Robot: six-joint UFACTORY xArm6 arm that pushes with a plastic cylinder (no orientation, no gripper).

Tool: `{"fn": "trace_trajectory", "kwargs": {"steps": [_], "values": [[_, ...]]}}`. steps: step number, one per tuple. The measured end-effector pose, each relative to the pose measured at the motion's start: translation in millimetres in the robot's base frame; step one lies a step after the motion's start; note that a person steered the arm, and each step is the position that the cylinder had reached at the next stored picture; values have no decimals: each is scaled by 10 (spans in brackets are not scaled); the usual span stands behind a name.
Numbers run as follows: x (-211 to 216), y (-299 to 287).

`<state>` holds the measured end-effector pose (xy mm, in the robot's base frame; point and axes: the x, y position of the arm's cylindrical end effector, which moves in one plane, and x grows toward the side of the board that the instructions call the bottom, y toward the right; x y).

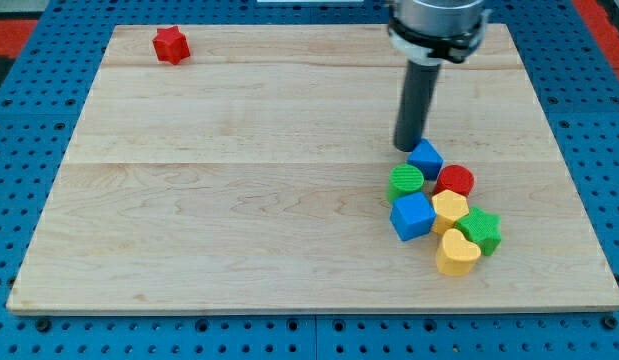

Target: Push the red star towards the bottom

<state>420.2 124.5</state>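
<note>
My tip (407, 148) sits just above the blue block (425, 158) heading the cluster at the view's right; the tool has no jaws and grasps nothing. The red star (171, 45) waits alone at the tabletop's (239, 200) top-left, well apart, so I must get above it to drive it down.

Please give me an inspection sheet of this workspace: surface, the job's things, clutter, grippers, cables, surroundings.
Surface: wooden board, flat and light.
Job's things: red star alone near the view's top left corner, far from my tip.
Clutter: cluster at the view's right: blue block, green cylinder, red cylinder, blue cube, yellow block, green star, yellow heart.
Grippers: none; my tip stands just up-left of the blue block.
Cables: nothing seen.
Surroundings: blue perforated base around the board.
</note>
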Motion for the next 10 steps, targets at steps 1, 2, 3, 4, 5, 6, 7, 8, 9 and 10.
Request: {"fn": "trace_trajectory", "kwargs": {"steps": [1,2,3,4,5,6,7,8,9,10], "values": [[-166,-207],[-919,-635],[-1766,-1181],[-2265,-1812],[-2282,-2437],[-2279,-3000],[-2120,-2996],[-1655,-2962],[-1663,-3151],[-1893,-3262]]}}
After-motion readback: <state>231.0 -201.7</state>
